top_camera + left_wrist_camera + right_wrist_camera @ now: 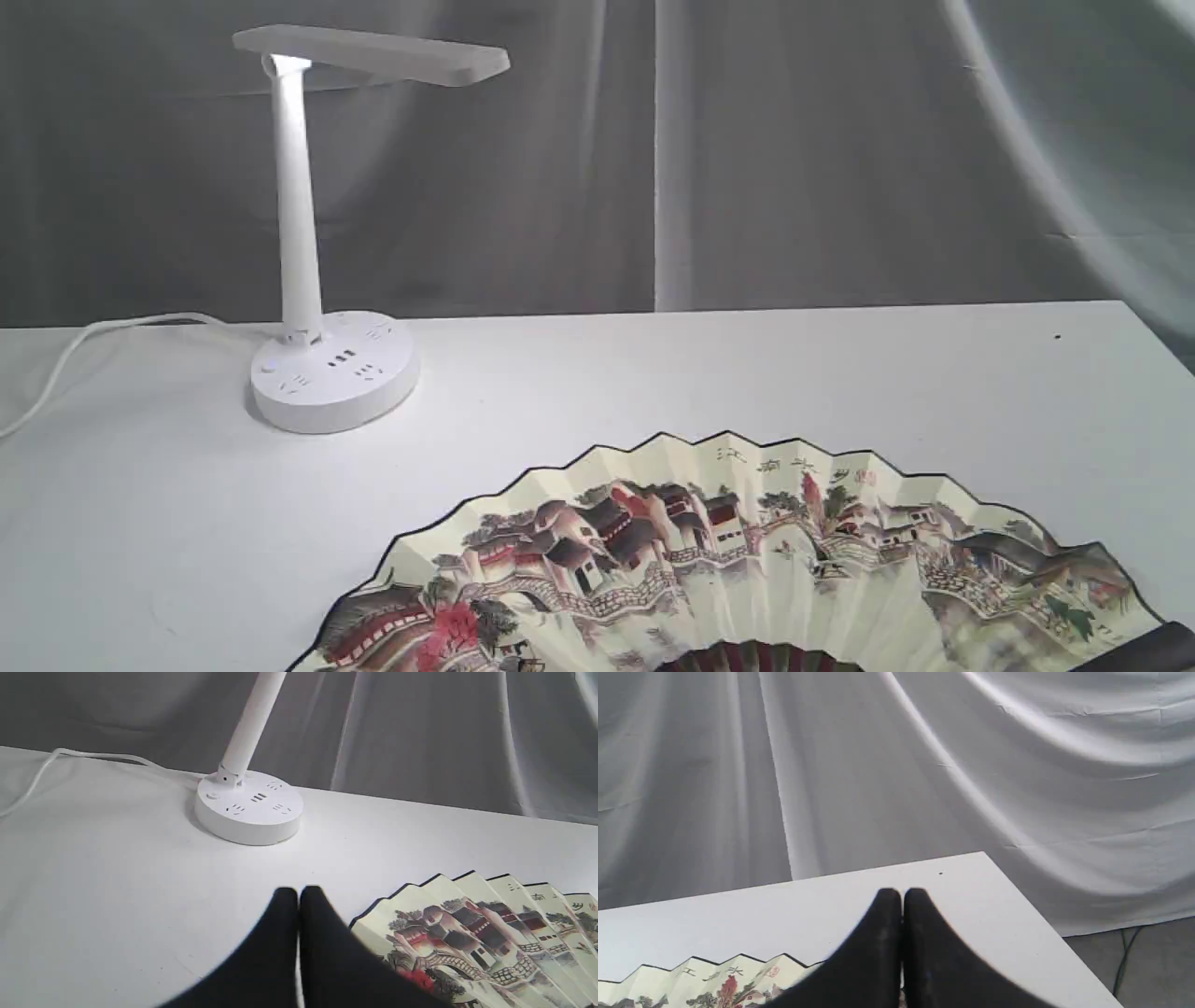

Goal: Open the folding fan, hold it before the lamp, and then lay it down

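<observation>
The folding fan (747, 560) is spread wide open on the white table, painted side up, its dark ribs at the lower edge of the exterior view. The lamp (308, 233) stands at the back left with its flat head overhead, well apart from the fan. In the left wrist view my left gripper (298, 891) is shut, with the fan (476, 933) beside and partly behind its black fingers and the lamp's base (250, 809) ahead. My right gripper (902, 892) is shut too, near the fan's (714, 980) other end. Nothing shows between either pair of fingertips.
The lamp's white cord (84, 345) trails off the table's left side. A grey cloth backdrop (747, 159) hangs behind the table. The table's right edge (1041, 924) drops to the floor, where a dark cable lies. A dark shape (1148, 649) sits at the fan's right end.
</observation>
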Robot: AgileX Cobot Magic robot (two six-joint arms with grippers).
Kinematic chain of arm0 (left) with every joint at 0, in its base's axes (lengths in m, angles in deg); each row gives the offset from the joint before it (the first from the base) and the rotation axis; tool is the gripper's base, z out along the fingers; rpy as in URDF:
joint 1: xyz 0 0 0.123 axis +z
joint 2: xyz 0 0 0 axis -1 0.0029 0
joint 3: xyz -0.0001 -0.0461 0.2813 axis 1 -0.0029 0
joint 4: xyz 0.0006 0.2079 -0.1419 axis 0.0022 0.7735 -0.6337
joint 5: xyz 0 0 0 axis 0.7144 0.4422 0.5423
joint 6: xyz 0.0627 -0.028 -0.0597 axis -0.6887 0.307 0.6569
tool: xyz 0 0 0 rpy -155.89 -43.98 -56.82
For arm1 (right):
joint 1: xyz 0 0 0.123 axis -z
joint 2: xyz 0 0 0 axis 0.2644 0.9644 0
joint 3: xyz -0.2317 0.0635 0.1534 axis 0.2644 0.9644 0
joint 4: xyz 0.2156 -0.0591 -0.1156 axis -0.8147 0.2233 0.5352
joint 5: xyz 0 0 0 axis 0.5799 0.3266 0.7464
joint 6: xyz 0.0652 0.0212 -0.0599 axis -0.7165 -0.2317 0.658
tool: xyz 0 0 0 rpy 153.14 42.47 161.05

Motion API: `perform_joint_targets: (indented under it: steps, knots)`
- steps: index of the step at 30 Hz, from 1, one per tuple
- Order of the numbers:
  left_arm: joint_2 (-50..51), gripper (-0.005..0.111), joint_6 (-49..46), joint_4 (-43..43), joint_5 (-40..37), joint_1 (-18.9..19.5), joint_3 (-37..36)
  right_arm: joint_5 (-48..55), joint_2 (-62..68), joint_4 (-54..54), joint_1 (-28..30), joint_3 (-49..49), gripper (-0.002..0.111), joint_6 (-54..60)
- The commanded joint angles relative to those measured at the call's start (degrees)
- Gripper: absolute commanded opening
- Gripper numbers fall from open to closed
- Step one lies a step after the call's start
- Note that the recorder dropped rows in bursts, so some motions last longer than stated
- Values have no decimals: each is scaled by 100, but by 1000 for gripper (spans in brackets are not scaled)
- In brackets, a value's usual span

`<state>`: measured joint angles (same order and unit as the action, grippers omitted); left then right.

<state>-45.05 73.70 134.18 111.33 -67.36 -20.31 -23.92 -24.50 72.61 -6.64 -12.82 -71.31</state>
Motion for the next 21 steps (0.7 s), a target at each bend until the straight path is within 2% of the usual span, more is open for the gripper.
perform_joint_targets:
  steps: [1, 7, 13, 21]
  knots:
    - [-29, 0, 22, -21, -53, -8, -22, 69, -26, -62, -5, 23, 0, -43]
    - [-29, 0, 22, -21, -53, -8, -22, 331, -26, -24, -5, 23, 0, 340]
    - [-29, 0, 22, -21, -53, -8, -22, 1100, -26, -24, -5, 23, 0, 325]
    - [-29, 0, 22, -21, -53, -8, -22, 1128, -26, -24, -107, 23, 0, 325]
